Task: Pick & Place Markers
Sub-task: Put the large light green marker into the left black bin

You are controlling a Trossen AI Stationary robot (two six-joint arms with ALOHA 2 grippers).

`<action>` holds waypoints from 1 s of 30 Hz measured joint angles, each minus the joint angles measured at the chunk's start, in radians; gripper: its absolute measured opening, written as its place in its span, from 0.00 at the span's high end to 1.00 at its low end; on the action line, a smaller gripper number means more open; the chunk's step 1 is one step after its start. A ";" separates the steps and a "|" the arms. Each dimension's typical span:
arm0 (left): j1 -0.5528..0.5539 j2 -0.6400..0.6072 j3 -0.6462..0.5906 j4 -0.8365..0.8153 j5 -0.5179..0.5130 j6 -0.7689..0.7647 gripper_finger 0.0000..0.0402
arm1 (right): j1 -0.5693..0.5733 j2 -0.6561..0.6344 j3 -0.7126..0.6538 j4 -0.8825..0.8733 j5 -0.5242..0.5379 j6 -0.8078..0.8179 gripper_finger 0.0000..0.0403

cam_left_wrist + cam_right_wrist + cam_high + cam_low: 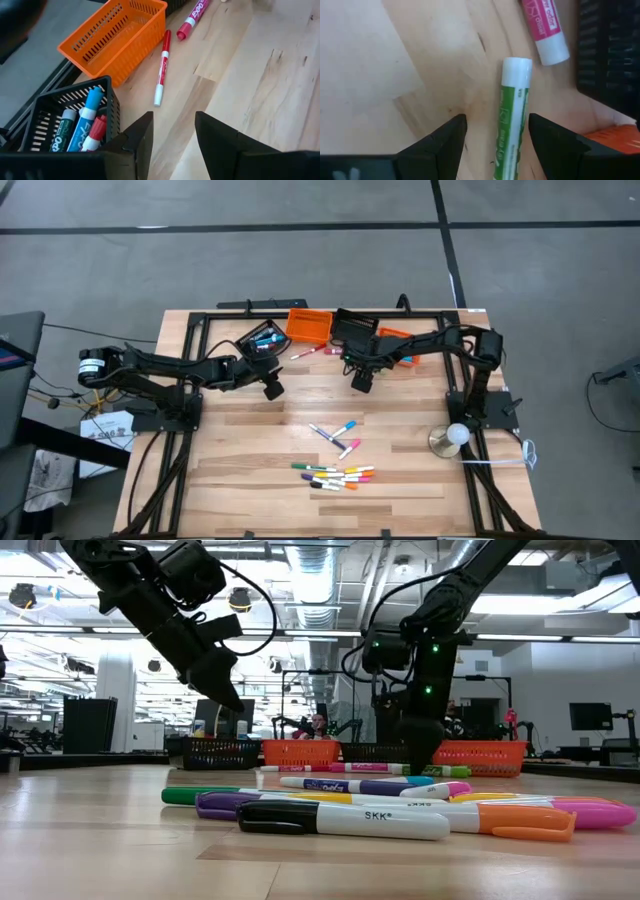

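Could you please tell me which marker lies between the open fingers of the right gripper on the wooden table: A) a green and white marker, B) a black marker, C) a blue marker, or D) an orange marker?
A: the right wrist view shows the green and white marker lying on the wooden table between the open fingers of the right gripper.

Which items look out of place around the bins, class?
Two red markers lie loose on the table beside the orange bin, not inside any bin. A green marker lies loose between the right gripper's open fingers.
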 joint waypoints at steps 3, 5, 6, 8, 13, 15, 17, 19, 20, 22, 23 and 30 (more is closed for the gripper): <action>0.000 0.000 0.000 0.003 0.000 0.000 0.64 | 0.014 -0.009 -0.002 0.006 -0.065 -0.012 0.49; 0.000 0.000 0.000 0.005 0.000 0.000 0.64 | 0.031 -0.013 0.000 0.007 -0.078 -0.019 0.52; 0.000 0.000 0.000 0.005 0.000 0.000 0.64 | 0.039 -0.019 0.000 0.007 -0.083 -0.022 0.53; 0.000 0.000 0.000 0.006 0.000 0.000 0.64 | 0.056 -0.020 0.000 0.007 -0.100 -0.023 0.57; 0.000 0.000 0.000 0.011 0.041 0.000 0.64 | 0.084 -0.020 0.000 -0.006 -0.136 -0.023 0.68; 0.000 0.000 0.000 0.020 0.069 0.000 0.64 | 0.094 -0.020 0.001 -0.004 -0.139 -0.025 0.73; 0.000 0.000 0.000 0.027 0.096 0.000 0.64 | 0.101 -0.019 0.011 -0.012 -0.141 -0.034 0.79; 0.000 0.000 0.000 0.037 0.121 0.000 0.64 | 0.107 -0.017 0.023 -0.020 -0.144 -0.041 0.85; 0.000 0.000 0.000 0.041 0.136 0.000 0.64 | 0.111 -0.016 0.031 -0.023 -0.147 -0.045 0.88; 0.000 0.000 0.000 0.047 0.163 0.000 0.64 | 0.122 -0.012 0.047 -0.017 -0.163 -0.049 0.89; 0.000 0.000 0.000 0.052 0.170 0.000 0.64 | 0.126 -0.012 0.055 -0.016 -0.172 -0.056 0.89; -0.019 0.000 0.000 0.071 0.190 0.024 0.64 | 0.156 -0.018 0.120 -0.016 -0.169 -0.102 0.88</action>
